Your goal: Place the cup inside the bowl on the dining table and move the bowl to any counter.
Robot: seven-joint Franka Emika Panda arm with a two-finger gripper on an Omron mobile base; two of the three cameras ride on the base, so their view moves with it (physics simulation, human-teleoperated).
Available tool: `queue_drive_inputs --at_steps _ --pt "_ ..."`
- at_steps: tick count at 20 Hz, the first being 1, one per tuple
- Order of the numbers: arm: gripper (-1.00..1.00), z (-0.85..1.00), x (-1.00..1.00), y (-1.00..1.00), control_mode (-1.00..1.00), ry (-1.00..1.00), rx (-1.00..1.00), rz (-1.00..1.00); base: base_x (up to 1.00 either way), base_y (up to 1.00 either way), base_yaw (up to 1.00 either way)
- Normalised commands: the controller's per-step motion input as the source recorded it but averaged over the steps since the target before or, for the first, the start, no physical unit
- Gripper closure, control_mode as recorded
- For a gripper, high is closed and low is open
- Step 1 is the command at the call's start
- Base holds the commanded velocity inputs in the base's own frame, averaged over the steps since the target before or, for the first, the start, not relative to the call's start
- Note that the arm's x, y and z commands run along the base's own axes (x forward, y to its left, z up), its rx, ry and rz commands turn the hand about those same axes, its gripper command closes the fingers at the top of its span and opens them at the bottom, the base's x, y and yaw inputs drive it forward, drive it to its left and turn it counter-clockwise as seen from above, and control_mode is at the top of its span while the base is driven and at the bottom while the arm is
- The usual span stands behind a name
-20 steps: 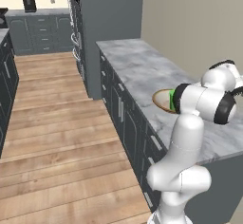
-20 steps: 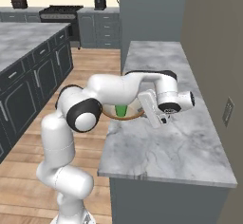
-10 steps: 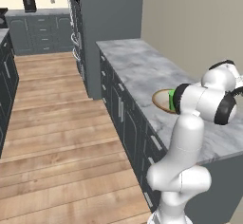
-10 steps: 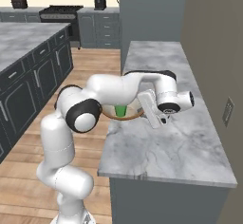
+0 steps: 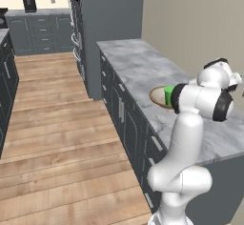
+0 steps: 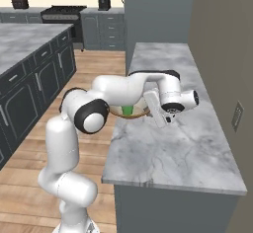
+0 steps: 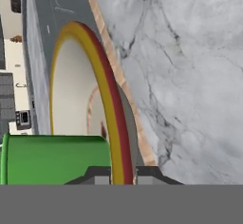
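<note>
Currently: gripper (image 7: 123, 173) clamped nearly shut on bowl (image 7: 71, 90) rim, cup (image 7: 54, 159) inside, over counter (image 6: 173, 143). Best lowered level before release.

A home kitchen — grey marble counter (image 6: 173, 143) over dark grey cabinet doors (image 5: 125, 119) with silver handles, wood-plank floor (image 5: 57, 138), a black stove (image 6: 59, 12) along the back wall, and a marble-topped island (image 6: 24, 39) — all rendered.

Slight visible change

Against the counter (image 6: 173, 143), arm, bowl (image 5: 159, 97) and cup (image 5: 168, 94) sit a little away from where the earlier views show them.
</note>
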Motion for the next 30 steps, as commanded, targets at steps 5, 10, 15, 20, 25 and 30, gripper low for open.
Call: queue_drive_inputs --at_steps 5,10,15,20,25,30 --pt "1.0 -0.07 0.36 -0.03 -1.0 0.04 0.0 -0.07 0.0 0.0 0.0" --pt "1.0 -0.5 0.31 0.0 -1.0 0.0 -0.01 -0.09 0.0 0.0 0.0" --pt "1.0 -0.36 0.04 0.0 -1.0 -0.03 -0.06 -0.06 0.0 0.0 0.0" --pt "1.0 -0.32 0.0 0.0 -1.0 -0.11 -0.08 -0.03 0.0 0.0 0.0" --pt "1.0 -0.26 0.0 0.0 -1.0 -0.04 -0.12 -0.06 0.0 0.0 0.0" --pt "1.0 -0.09 0.0 -0.03 -1.0 0.0 -0.09 -0.08 0.0 0.0 0.0"
